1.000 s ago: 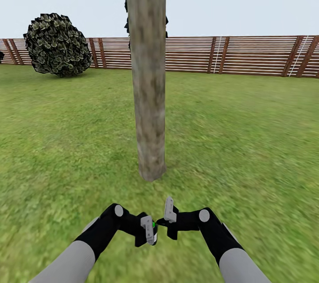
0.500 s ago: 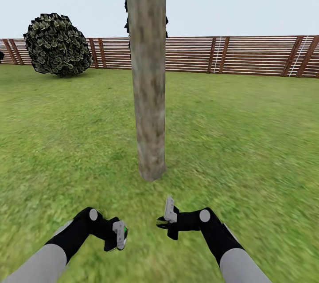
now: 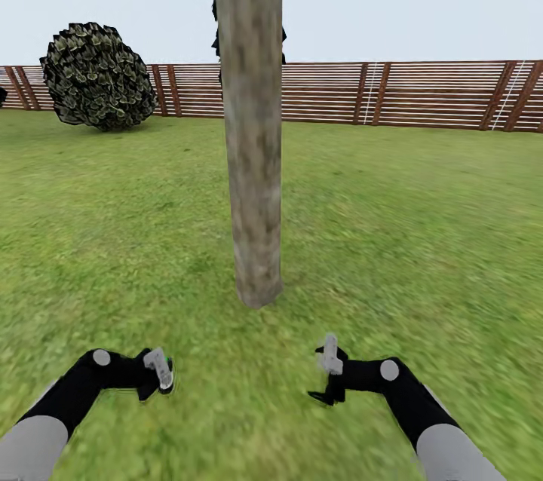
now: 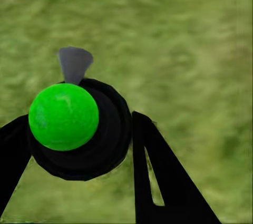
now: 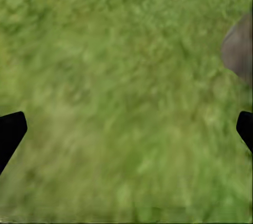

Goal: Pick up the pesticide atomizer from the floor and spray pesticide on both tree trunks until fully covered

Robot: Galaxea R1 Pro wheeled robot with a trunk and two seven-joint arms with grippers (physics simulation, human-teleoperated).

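Observation:
A thick pale grey-tan tree trunk [image 3: 253, 127] rises from the grass floor [image 3: 415, 225] straight ahead and runs past the head view's upper edge. My left gripper [image 3: 160, 374] hangs low at the left, short of the trunk. In the left wrist view the left gripper [image 4: 79, 129] is shut on the pesticide atomizer [image 4: 66, 118], a black round body with a bright green cap and a grey nozzle. My right gripper [image 3: 329, 375] hangs low at the right. It is open, with grass between its black fingertips [image 5: 11, 129]. The trunk's base [image 5: 240, 50] shows beside it. I see no white specks.
A reddish-brown slat fence [image 3: 422, 93] closes off the lawn at the back. A round dark shrub [image 3: 96, 75] stands at the back left, and a near-black conifer [image 3: 215, 13] pokes out behind the trunk. Lawn stretches wide on both sides of the trunk.
Both arms have spread apart. The left gripper has swung left with the atomizer, and the right gripper has moved right. The camera has not moved.

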